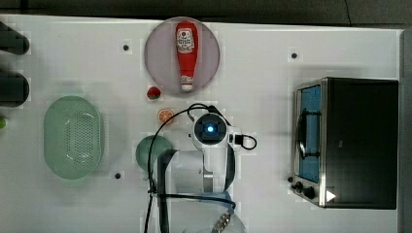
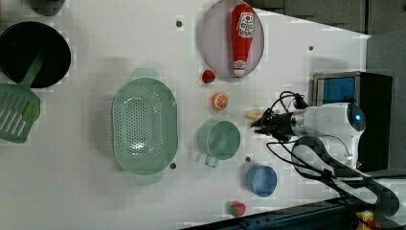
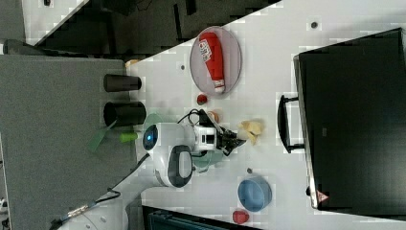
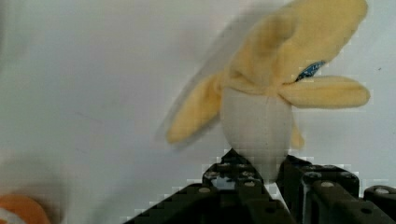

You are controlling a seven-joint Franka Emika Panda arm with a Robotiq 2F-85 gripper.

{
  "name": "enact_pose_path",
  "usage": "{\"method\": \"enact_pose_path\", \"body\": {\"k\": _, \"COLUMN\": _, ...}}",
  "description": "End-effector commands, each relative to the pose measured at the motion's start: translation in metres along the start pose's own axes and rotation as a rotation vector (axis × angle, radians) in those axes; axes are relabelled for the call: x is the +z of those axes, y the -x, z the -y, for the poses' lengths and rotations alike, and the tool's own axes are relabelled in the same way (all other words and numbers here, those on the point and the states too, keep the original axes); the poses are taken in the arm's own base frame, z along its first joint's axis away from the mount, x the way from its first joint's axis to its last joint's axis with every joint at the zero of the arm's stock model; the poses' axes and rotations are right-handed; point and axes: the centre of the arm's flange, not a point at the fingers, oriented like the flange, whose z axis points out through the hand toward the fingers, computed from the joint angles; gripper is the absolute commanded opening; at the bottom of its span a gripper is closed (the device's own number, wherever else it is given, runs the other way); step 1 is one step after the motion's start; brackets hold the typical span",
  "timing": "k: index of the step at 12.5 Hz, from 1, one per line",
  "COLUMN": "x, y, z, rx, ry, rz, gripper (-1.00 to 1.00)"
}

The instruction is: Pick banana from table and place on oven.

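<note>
The gripper [image 4: 261, 179] has its jaws clenched on the pale tip of the banana [image 4: 275, 88], which lies on the table [image 1: 272, 87] between the orange slice [image 2: 220, 101] and the oven [image 1: 362, 141]. Gripping the firm tip, not the floppy yellow peel flaps, should make the lift onto the oven's black top steadier

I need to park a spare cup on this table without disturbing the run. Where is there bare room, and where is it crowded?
Free: the white table between the plate with the ketchup bottle and the oven. Crowded: around the gripper at the banana, with orange slice, green cup and blue bowl nearby.
</note>
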Motion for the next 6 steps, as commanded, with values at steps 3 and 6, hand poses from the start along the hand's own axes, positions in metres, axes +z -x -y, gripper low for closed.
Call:
{"method": "enact_pose_path", "body": {"k": 3, "x": -0.154, "y": -0.01, "z": 0.02, "rx": 0.024, "ry": -0.158, "rz": -0.124, "gripper": -0.59}}
{"method": "enact_pose_path", "body": {"k": 6, "x": -0.244, "y": -0.002, "z": 0.004, "rx": 0.031, "ry": -0.098, "rz": -0.082, "gripper": -0.59}}
